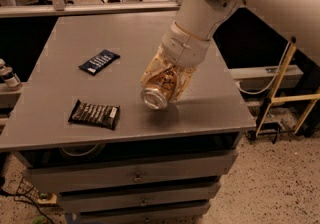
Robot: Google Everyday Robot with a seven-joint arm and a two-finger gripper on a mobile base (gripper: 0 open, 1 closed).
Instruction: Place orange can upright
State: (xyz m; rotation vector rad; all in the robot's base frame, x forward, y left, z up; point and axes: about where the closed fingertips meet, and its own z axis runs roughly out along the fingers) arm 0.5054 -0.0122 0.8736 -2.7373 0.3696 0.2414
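Observation:
The orange can (159,91) is tilted, its silver end facing me and downward, held just above the grey table top (125,43) near the front middle. My gripper (164,84) is shut on the can, its pale fingers (180,82) around the can's sides, reaching down from the white arm (200,23) at the upper right. Most of the can's body is hidden between the fingers.
A dark blue snack packet (99,62) lies at the left middle of the table. A dark brown snack packet (95,114) lies near the front left edge. Drawers (135,175) are below the table front. A yellow frame (280,93) stands to the right.

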